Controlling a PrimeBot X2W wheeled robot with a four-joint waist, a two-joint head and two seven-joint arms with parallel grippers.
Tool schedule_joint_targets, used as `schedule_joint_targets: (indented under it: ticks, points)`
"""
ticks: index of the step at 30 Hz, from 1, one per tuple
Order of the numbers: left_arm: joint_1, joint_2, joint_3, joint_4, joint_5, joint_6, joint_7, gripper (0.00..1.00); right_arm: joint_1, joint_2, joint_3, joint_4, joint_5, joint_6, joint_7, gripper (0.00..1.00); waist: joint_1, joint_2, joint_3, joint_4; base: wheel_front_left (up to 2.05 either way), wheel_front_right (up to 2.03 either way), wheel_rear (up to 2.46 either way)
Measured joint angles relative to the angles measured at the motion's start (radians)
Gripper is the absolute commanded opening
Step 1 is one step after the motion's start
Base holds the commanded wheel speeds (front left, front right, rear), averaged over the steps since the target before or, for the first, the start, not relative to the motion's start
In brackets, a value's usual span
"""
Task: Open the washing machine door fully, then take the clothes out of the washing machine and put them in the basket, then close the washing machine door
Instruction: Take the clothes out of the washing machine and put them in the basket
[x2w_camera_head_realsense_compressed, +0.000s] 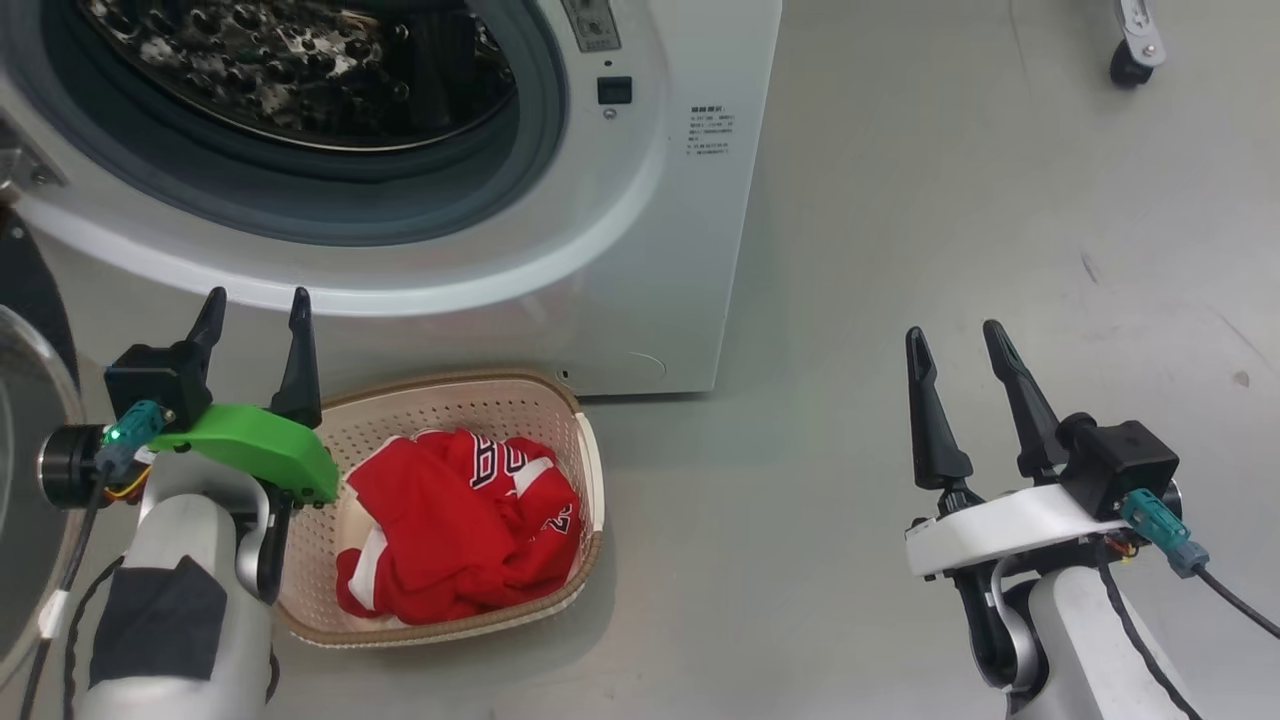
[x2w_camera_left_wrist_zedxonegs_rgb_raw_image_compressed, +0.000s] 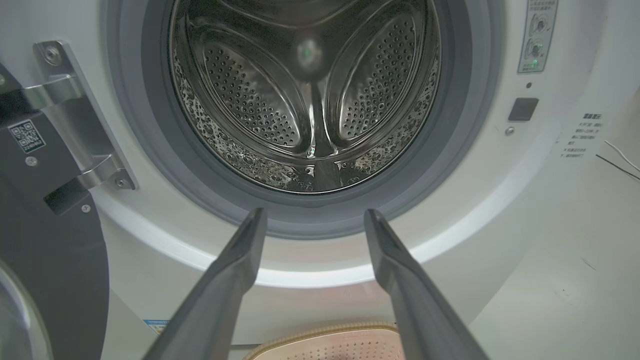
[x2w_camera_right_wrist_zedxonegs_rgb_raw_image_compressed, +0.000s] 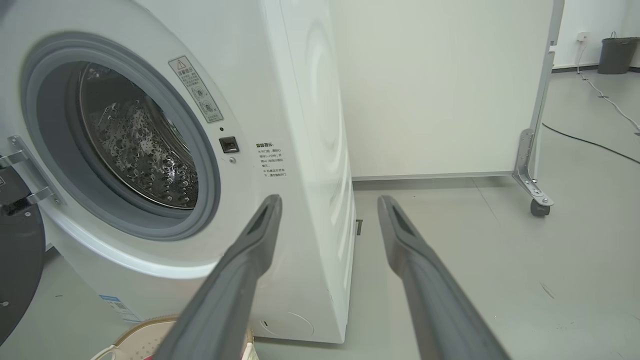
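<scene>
The left gripper (x2w_camera_head_realsense_compressed: 256, 302) hangs with its two dark fingers spread wide and nothing between them. It sits over the left edge of the basket (x2w_camera_head_realsense_compressed: 452, 386), and its fingers aim at the lower lip of the washing machine (x2w_camera_head_realsense_compressed: 660, 250). The right gripper (x2w_camera_head_realsense_compressed: 953, 332) is spread just as wide and is empty too. It is out over the bare grey floor (x2w_camera_head_realsense_compressed: 900, 200) to the right of the machine, well apart from the basket.

The basket stands on the floor close against the foot of the machine; I cannot tell whether the two touch. The clothes (x2w_camera_head_realsense_compressed: 460, 530) lie crumpled inside it, red cloth with white trim and part of a number showing.

Above, the machine's mouth is open, with a grey seal (x2w_camera_head_realsense_compressed: 450, 205) ringing a drum (x2w_camera_left_wrist_zedxonegs_rgb_raw_image_compressed: 310, 115) of bare perforated steel. The washing machine door (x2w_camera_head_realsense_compressed: 35, 290) is swung out on its hinge at the left, black rim and clear glass beside the left arm. Farther right, a white panel (x2w_camera_right_wrist_zedxonegs_rgb_raw_image_compressed: 440, 90) stands on casters, with a dark bin (x2w_camera_right_wrist_zedxonegs_rgb_raw_image_compressed: 617, 55) beyond.
</scene>
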Motion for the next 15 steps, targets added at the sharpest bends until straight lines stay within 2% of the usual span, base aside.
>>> schedule_joint_targets:
  ticks: [15]
  points:
    - [0.163, -0.009, -0.005, -0.172, -0.005, -0.005, 0.000, 1.00, 0.063, 0.000, -0.016, -0.007, -0.004, 0.007, 0.000, 1.00, 0.0000, 0.0000, -0.113, 0.056, 0.00, 0.00, 0.00]
